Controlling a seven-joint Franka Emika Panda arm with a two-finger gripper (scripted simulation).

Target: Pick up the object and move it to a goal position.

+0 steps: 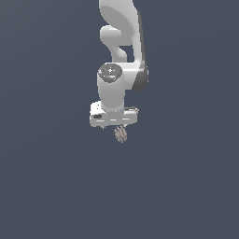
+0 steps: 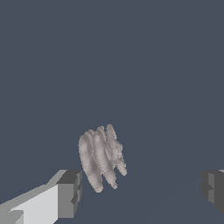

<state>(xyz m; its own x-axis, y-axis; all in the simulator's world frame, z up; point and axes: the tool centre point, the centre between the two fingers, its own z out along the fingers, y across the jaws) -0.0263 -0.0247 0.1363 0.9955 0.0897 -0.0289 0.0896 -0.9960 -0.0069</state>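
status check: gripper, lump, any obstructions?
Gripper open, jaws wide apart. Ribbed grey-brown lump between the fingers, nearer one, not gripped. Nothing in the way.

The exterior view stands well back and looks down from above onto the arm, so the wrist and the white tool (image 1: pixel 114 122) sit near the frame's middle against plain grey ground. The wrist view rides on the arm just behind the tool (image 2: pixel 140 188), facing out along its fingers (image 2: pixel 69 192), and is very close. Both views share the ribbed grey-brown object (image 1: pixel 121 134) (image 2: pixel 101 156), lying just ahead of the tool, near one fingertip.
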